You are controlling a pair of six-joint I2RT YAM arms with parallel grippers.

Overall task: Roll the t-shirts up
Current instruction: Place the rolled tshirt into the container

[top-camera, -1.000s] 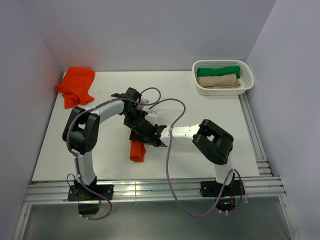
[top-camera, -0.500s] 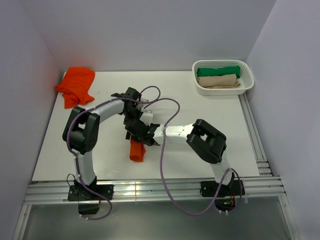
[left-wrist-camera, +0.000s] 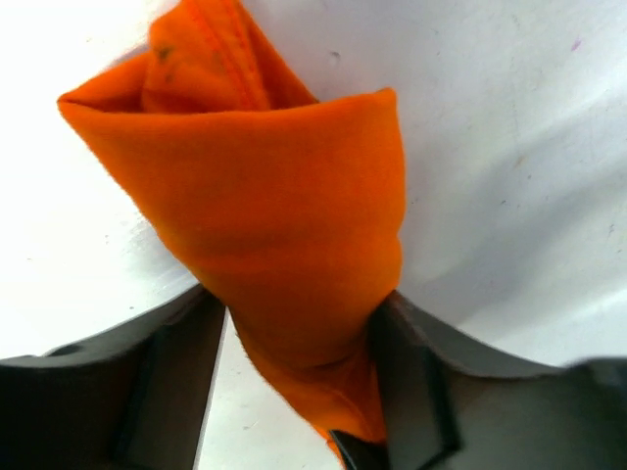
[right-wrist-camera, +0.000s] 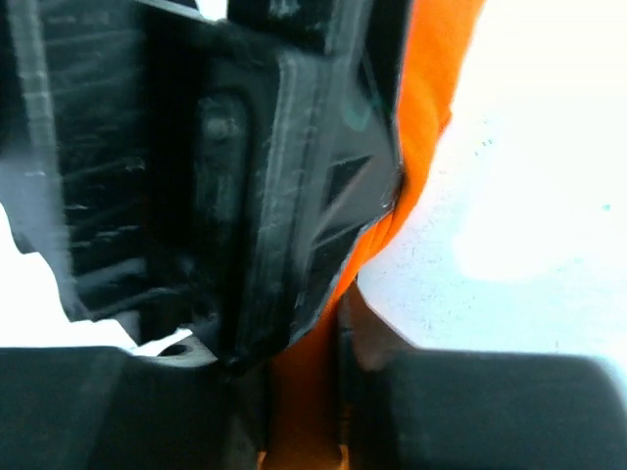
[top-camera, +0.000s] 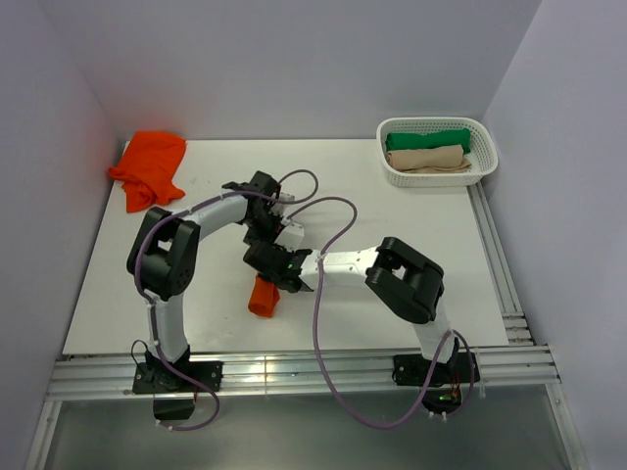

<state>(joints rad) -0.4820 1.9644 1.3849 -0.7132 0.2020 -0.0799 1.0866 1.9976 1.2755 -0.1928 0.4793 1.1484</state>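
The rolled orange t-shirt (left-wrist-camera: 284, 225) is clamped between the left gripper (left-wrist-camera: 294, 392) fingers. It is also pinched by the right gripper (right-wrist-camera: 304, 372), a grip hidden in the overhead view.

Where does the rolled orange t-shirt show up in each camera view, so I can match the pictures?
Top external: rolled orange t-shirt lies left of centre, sticking out below the two meeting grippers.
Left wrist: fills the middle, its lower end between the dark fingers.
Right wrist: an orange strip running down right of centre.
Shared landmark: the white table under it.
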